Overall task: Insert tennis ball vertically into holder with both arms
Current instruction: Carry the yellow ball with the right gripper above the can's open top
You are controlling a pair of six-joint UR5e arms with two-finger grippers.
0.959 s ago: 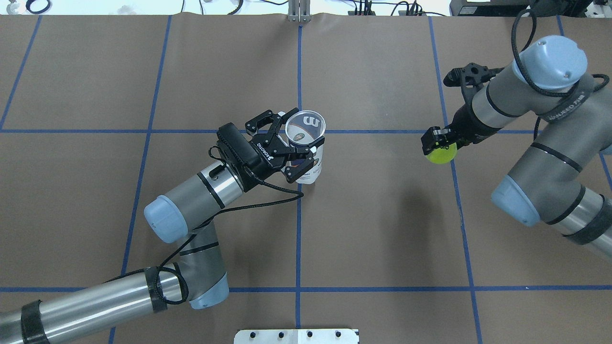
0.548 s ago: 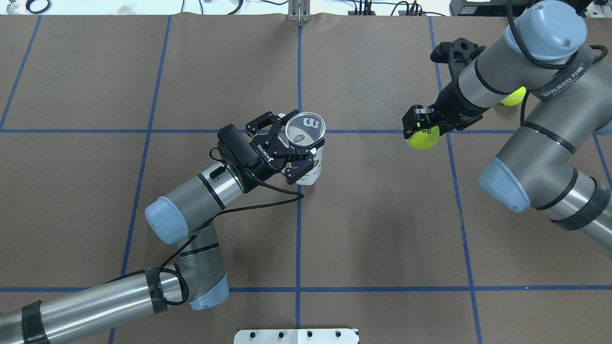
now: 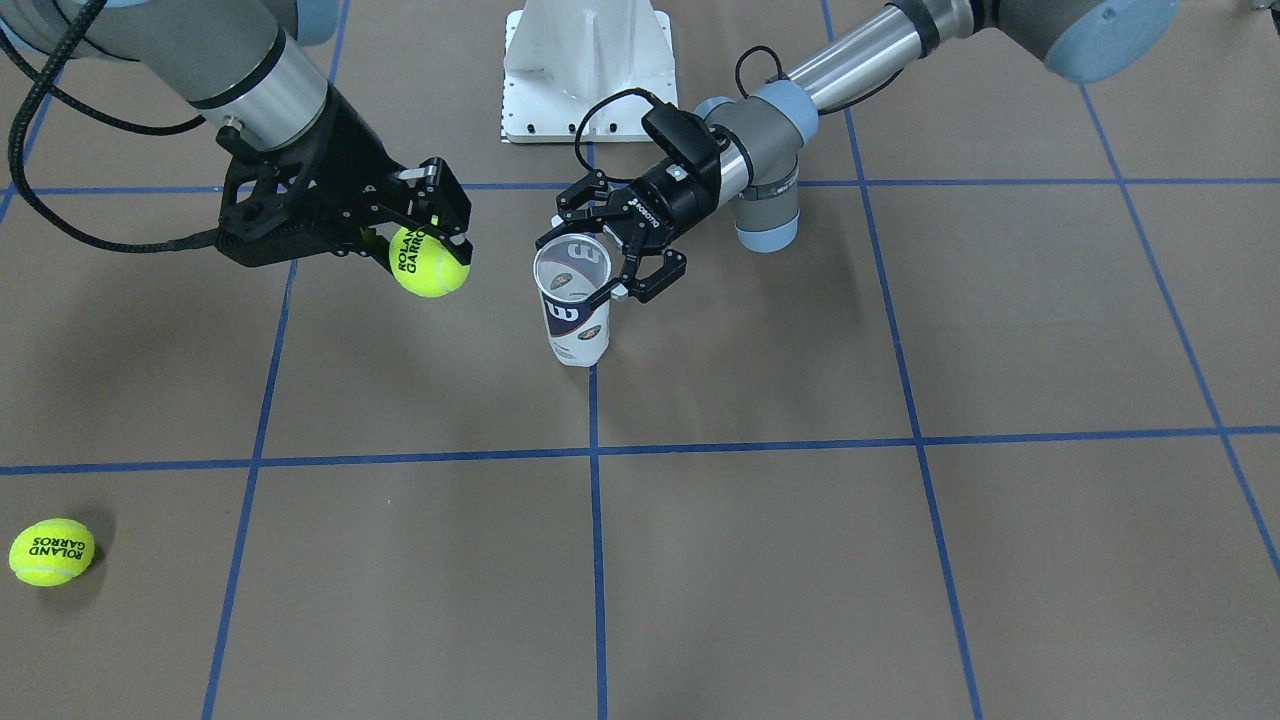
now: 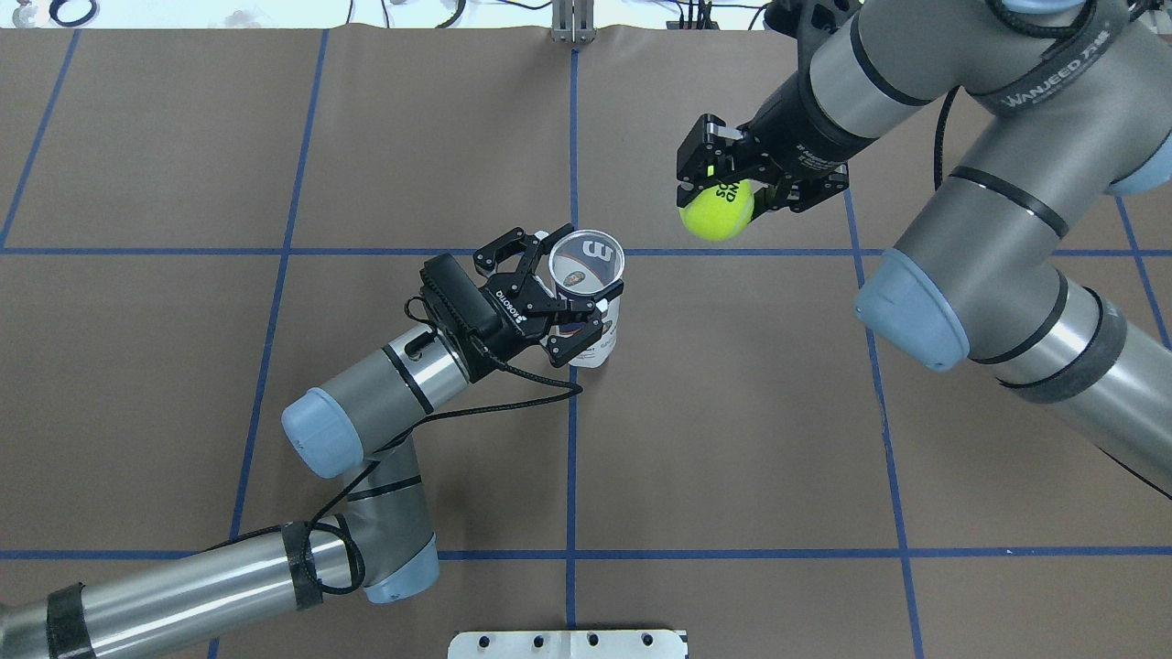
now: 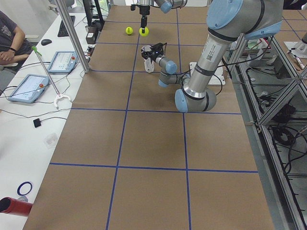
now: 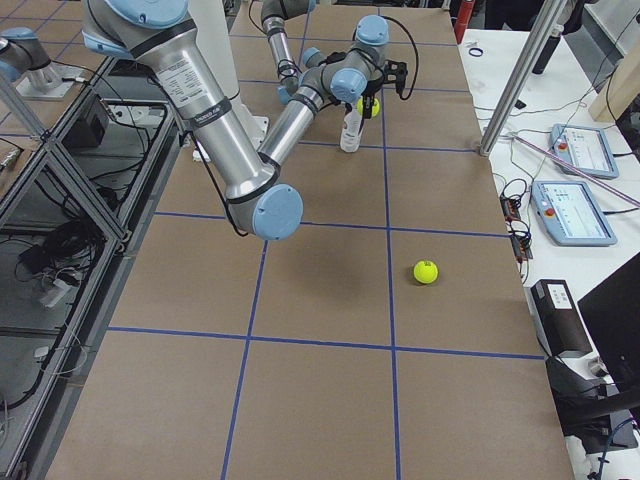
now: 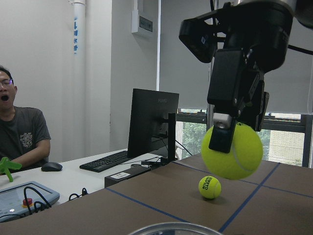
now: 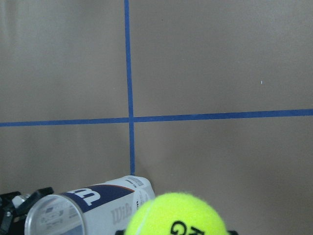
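Observation:
The holder (image 4: 600, 340) is a clear can with a navy-and-white "W" label. It stands upright with its mouth open near the table's middle, and shows in the front view (image 3: 577, 325) and at the lower left of the right wrist view (image 8: 90, 205). My left gripper (image 4: 572, 286) is around the holder just below its rim (image 3: 598, 268). My right gripper (image 4: 723, 194) is shut on a yellow-green tennis ball (image 4: 717, 210). It holds the ball in the air, to the right of the holder and beyond it (image 3: 430, 262). The ball shows large in the left wrist view (image 7: 232, 152).
A second tennis ball (image 3: 52, 551) lies on the brown table far to my right (image 6: 426, 271); the right arm hides it in the overhead view. The white base plate (image 4: 568, 643) is at the near edge. Desks with tablets (image 5: 60, 61) and a seated person (image 7: 19, 142) are past the far edge.
My right arm has carried the tennis ball left and toward the table's far side, closer to the holder. My left gripper and the holder have shifted only slightly.

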